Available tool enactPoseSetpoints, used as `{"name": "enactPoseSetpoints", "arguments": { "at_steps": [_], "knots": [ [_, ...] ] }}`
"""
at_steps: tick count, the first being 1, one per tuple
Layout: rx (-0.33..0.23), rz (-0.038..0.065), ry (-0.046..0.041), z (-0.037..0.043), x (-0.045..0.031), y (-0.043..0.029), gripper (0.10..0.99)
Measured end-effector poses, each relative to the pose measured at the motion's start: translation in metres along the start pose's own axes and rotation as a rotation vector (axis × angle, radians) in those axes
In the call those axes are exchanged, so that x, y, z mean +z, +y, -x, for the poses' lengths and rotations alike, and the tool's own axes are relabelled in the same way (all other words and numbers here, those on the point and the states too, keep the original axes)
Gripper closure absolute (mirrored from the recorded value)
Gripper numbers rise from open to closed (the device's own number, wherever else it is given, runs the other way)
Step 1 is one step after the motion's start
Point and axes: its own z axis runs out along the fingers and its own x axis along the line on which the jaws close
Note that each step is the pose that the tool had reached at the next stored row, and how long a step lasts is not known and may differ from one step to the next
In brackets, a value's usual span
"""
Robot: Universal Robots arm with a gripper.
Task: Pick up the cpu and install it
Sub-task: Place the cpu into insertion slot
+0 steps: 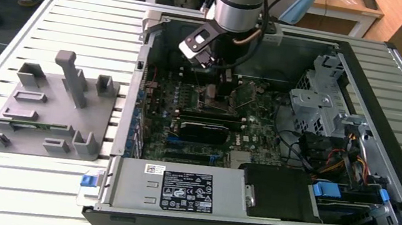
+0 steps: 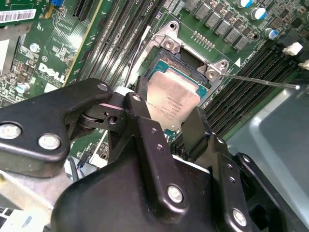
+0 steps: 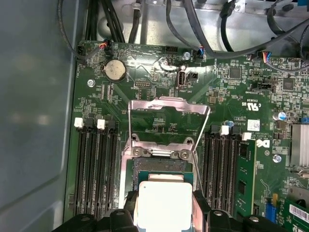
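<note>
At the open socket [image 3: 157,168], the gripper [image 2: 168,116] clamps the cpu [image 2: 173,99] by two opposite edges, memory slots [image 3: 94,169] close alongside.

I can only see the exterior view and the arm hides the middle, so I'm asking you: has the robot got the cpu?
Observer: Yes. In both wrist views the gripper has its black fingers against two opposite edges of the silvery cpu.
Operator: Is the little metal door on the socket open?
Observer: Open. In the first wrist view the metal load plate is flipped back off the socket.
Operator: Is the cpu all the way in?
Observer: It is over the socket and covers most of it, with a strip of socket showing past one edge. Whether it is seated, I cannot tell.
</note>
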Motion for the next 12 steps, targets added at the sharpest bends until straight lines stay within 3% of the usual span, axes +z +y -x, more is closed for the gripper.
{"name": "enactPoseSetpoints", "arguments": {
  "at_steps": [12],
  "knots": [
    [0.001, 0.0, 0.0, -0.0003, 0.0079, -0.0002, 0.557]
  ]
}}
